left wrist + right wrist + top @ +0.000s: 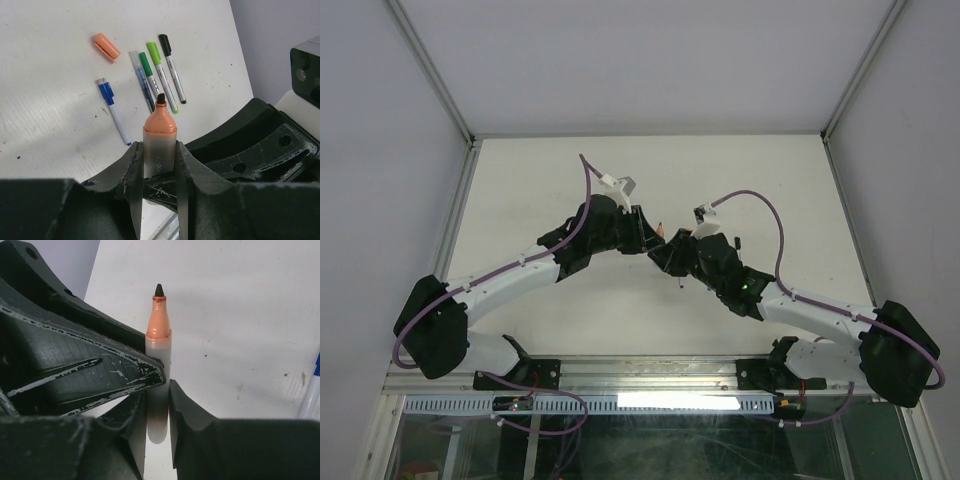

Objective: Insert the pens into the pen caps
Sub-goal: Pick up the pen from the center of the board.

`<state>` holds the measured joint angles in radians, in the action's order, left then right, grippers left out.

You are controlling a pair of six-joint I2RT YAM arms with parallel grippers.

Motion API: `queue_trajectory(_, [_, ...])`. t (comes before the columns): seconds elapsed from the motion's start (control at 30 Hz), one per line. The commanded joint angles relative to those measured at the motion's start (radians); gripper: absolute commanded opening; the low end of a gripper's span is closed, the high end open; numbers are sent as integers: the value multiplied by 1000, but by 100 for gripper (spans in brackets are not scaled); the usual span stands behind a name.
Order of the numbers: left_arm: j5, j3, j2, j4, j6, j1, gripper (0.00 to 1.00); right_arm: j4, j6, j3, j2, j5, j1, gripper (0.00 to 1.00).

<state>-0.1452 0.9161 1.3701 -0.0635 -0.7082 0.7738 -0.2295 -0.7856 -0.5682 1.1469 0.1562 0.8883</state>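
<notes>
Centrally, the left gripper (159,152) clamps the uncapped orange pen (160,127) by its barrel above the table (50,125). The right gripper (157,395) pinches the same barrel. The orange cap (106,47) lies on the table beside the other pens (172,70).

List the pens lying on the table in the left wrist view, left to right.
blue-capped pen → grey-and-blue pen → dark-green-capped pen → light-green-capped pen → black-capped pen

white tabletop (520,190), pale grey walls (640,60) round three sides, metal corner posts (430,70), bright strip (675,402) near edge
</notes>
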Motion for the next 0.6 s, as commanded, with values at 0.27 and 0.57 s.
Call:
queue_trajectory(0.27, [-29, 65, -10, 53, 44, 20, 46, 176, -7, -33, -120, 165, -11, 0])
queue_trajectory(0.57, [36, 237, 172, -66, 135, 20, 52, 627, -144, -20, -320, 372, -48, 0])
